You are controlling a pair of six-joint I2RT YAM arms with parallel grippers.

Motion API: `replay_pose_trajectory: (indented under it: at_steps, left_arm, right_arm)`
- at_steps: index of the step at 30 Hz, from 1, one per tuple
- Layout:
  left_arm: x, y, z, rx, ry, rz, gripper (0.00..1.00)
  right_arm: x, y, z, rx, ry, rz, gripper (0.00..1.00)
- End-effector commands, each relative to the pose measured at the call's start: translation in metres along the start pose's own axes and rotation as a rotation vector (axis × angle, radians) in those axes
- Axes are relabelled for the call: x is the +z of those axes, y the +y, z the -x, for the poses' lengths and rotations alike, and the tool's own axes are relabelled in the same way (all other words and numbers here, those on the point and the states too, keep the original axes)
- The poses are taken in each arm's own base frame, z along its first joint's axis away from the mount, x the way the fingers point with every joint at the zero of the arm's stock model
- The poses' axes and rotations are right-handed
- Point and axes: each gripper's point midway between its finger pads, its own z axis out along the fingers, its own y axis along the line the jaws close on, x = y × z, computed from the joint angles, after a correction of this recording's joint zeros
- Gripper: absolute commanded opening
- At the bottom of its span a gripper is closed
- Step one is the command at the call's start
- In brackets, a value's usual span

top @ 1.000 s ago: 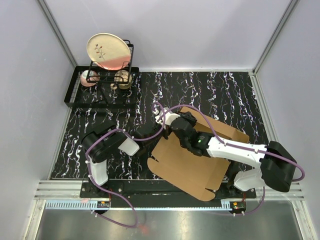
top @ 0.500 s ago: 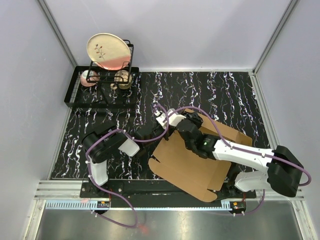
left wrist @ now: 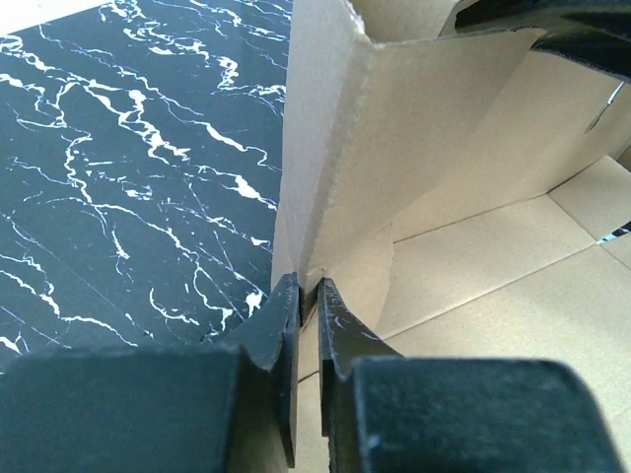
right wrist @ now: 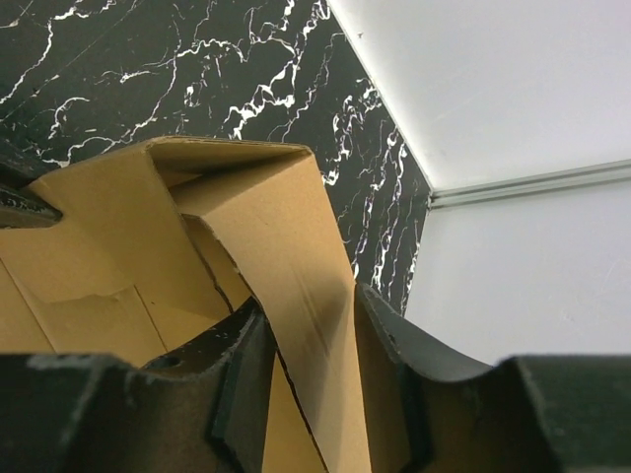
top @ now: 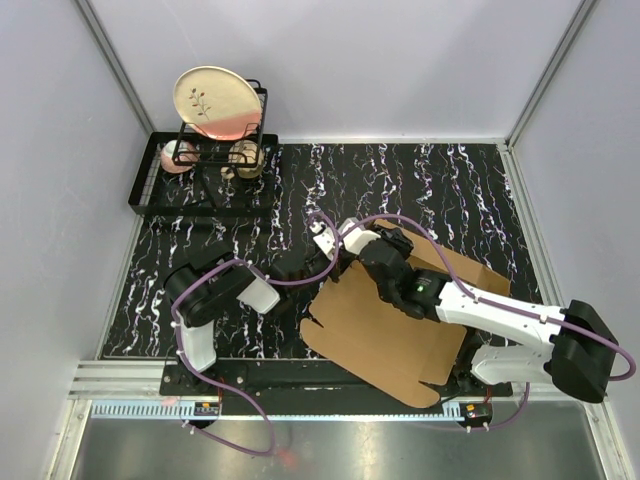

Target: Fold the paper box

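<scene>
Your paper box (top: pixel 385 330) sits on the tabletop (top: pixel 420 180), well off to the near right of the dish rack (top: pixel 145 185). Left gripper (left wrist: pixel 308 296) is pinched tight on the box edge nearest the rack. Right gripper (right wrist: pixel 311 307) straddles a raised flap, but I can't tell if it's actually clamping.

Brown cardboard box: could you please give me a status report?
Left gripper shut on brown cardboard box edge. Right gripper open astride its raised flap. Nothing in the way.
</scene>
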Motion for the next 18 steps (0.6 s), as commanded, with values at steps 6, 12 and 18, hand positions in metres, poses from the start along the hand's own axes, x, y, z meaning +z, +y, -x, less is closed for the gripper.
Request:
replay_pose_trajectory:
  at_steps: [6,12,18]
  left_arm:
    - [0.003,-0.022,0.113,0.075,-0.417,-0.094,0.49]
    - [0.011,-0.022,0.127,0.080,-0.454,-0.100,0.59]
    - [0.024,-0.025,0.134,0.074,-0.478,-0.128,0.63]
  right_arm:
    - [-0.004,-0.013,0.008,0.083,-0.010,-0.010,0.22]
    - [-0.003,-0.011,0.008,0.085,-0.011,0.002,0.17]
    - [-0.003,0.000,0.002,0.087,0.000,0.037,0.12]
